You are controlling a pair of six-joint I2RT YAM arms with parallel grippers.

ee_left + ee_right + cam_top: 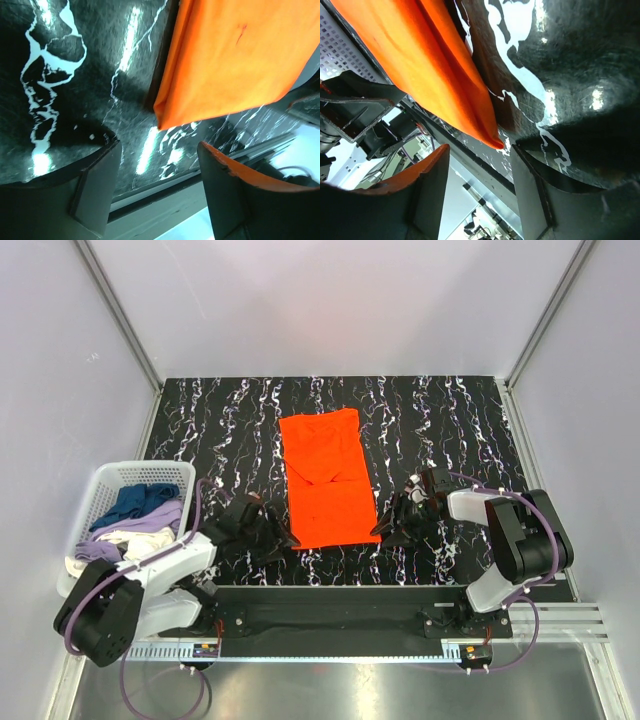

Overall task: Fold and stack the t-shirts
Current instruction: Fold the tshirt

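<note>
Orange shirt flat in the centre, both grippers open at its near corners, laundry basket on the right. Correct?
No: the laundry basket is on the left side, as the top external view shows. The rest holds: orange shirt flat in the centre, left gripper and right gripper open at its near corners.

Black marbled table boxed in by pale panels

The table (450, 430) has a glossy black top veined with white and faint violet; a plain back wall (340, 300) rises behind it, pinkish-white at the middle and greyer toward the corners; a left wall (50, 390) and a right wall (600, 360) of the same pale panel close the sides; slanting aluminium posts (118, 315) mark the corners; a brushed metal sheet (350, 690) lies along the near edge; in the left wrist view bright streaks of reflected light (131, 22) cross the tabletop.
</note>
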